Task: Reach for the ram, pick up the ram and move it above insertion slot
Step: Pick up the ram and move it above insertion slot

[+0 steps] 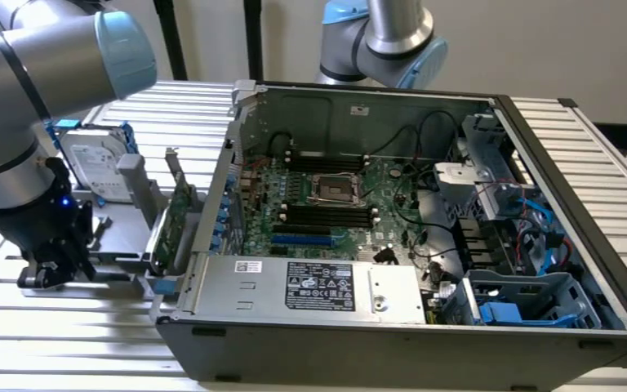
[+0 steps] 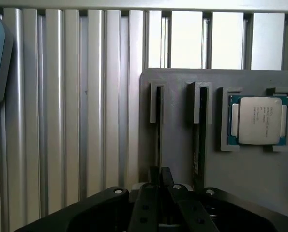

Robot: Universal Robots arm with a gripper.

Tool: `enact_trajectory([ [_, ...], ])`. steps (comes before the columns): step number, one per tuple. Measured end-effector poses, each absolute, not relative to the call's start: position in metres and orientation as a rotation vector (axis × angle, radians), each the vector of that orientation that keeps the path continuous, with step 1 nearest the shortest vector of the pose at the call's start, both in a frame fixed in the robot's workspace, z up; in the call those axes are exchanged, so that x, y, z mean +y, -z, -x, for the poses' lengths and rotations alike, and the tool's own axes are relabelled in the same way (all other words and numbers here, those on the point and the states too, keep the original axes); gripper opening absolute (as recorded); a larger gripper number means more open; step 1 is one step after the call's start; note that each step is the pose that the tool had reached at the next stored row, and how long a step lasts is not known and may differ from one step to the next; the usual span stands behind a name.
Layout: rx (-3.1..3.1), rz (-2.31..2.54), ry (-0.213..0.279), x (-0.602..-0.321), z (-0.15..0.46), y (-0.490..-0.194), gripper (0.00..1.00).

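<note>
Nearest the wrist camera, the pincer [image 2: 160,170] was narrow, its fingertips drawn together on nothing near the near end of the ram [image 2: 158,126], which stood on edge in a slot of the grey holder [image 2: 180,125]. Under everything lay the slatted metal counter [image 1: 63,347]. An open computer case [image 1: 401,347] took the middle of the exterior view, its motherboard [image 1: 330,196] face up inside. The arm [image 1: 25,114] hung at nine o'clock from the case, and a second arm [image 1: 384,37] stood at twelve. A hard drive [image 1: 94,167] in a blue frame stood at ten o'clock, and a green expansion card [image 1: 174,224] stood upright just beside the case wall. In the holder, a second dark stick [image 2: 199,140] stood in the neighbouring slot, between the ram and a processor [image 2: 259,120] lying flat.
</note>
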State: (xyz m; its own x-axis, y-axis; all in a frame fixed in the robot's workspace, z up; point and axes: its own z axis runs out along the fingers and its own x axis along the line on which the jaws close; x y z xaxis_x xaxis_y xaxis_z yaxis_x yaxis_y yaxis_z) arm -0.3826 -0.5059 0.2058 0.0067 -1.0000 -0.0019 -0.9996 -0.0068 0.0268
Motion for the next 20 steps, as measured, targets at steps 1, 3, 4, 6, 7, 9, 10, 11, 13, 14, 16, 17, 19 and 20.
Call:
enact_trajectory([
  [1,-2.201,-2.217,0.032,-0.506,0.383,-0.207,0.13],
  [3,-2.201,-2.216,0.032,-0.506,0.383,-0.212,0.13],
  [4,-2.202,-2.216,0.032,-0.506,0.383,-0.215,0.13],
  [6,-2.202,-2.216,0.032,-0.506,0.383,-0.221,0.13],
  [7,-2.201,-2.216,0.032,-0.506,0.383,-0.225,0.13],
  [9,-2.201,-2.216,0.032,-0.506,0.383,-0.235,0.13],
  [10,-2.201,-2.216,0.032,-0.506,0.383,-0.239,0.13],
  [11,-2.202,-2.217,0.032,-0.506,0.383,-0.243,0.13],
  [13,-2.201,-2.216,0.032,-0.506,0.383,-0.253,0.13],
  [14,-2.201,-2.217,0.032,-0.506,0.382,-0.257,0.13],
  [16,-2.201,-2.216,0.032,-0.506,0.382,-0.267,0.13],
  [17,-2.201,-2.216,0.032,-0.506,0.382,-0.271,0.13],
  [19,-2.201,-2.217,0.032,-0.506,0.380,-0.280,0.13],
  [20,-2.201,-2.217,0.032,-0.506,0.377,-0.285,0.13],
])
